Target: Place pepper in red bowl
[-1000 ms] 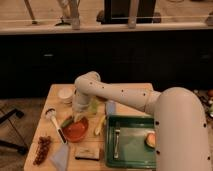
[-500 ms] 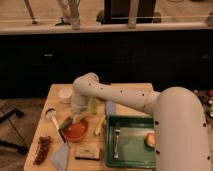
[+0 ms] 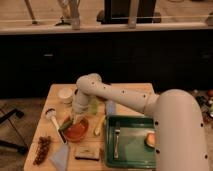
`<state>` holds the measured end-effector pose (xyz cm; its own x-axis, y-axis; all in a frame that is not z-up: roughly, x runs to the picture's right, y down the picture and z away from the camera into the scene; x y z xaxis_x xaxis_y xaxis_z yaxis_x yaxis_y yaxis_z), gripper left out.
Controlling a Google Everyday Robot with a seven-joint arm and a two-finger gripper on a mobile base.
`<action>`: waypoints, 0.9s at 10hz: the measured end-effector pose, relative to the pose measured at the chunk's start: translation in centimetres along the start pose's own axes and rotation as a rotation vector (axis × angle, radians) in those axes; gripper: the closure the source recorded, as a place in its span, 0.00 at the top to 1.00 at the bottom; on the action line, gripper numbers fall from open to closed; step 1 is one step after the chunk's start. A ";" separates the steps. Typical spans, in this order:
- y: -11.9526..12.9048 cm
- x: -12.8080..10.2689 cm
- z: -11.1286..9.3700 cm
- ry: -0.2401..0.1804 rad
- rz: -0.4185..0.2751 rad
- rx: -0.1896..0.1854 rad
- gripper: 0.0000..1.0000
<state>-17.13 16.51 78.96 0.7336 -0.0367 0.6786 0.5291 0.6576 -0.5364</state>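
The red bowl (image 3: 76, 132) is wide, shallow and orange-red, and sits at the front left of the wooden table (image 3: 135, 91). A dark green sliver, seemingly the pepper (image 3: 64, 125), lies at the bowl's left rim. The white arm reaches in from the right and bends down. My gripper (image 3: 75, 119) points down just above the far left edge of the bowl, next to the pepper. I cannot tell whether it touches or holds the pepper.
A small white bowl (image 3: 65, 94) stands at the back left and a pale green item (image 3: 93, 105) sits behind the gripper. A long yellow item (image 3: 99, 125) lies beside a green tray (image 3: 131, 156) holding an orange item (image 3: 150, 140). A white spoon (image 3: 50, 114), a dark red cluster (image 3: 41, 149) and a packet (image 3: 87, 152) are in front.
The arm's elbow has shifted only slightly. The gripper stays over the bowl's left rim, and nothing on the table has visibly moved.
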 end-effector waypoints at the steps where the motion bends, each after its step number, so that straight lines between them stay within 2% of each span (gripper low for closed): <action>1: 0.0 -0.2 0.2 -0.026 -0.016 -0.003 0.03; 5: -0.3 -0.6 0.7 -0.108 -0.069 -0.002 0.03; 9: -0.1 -0.6 0.2 -0.148 -0.102 0.008 0.03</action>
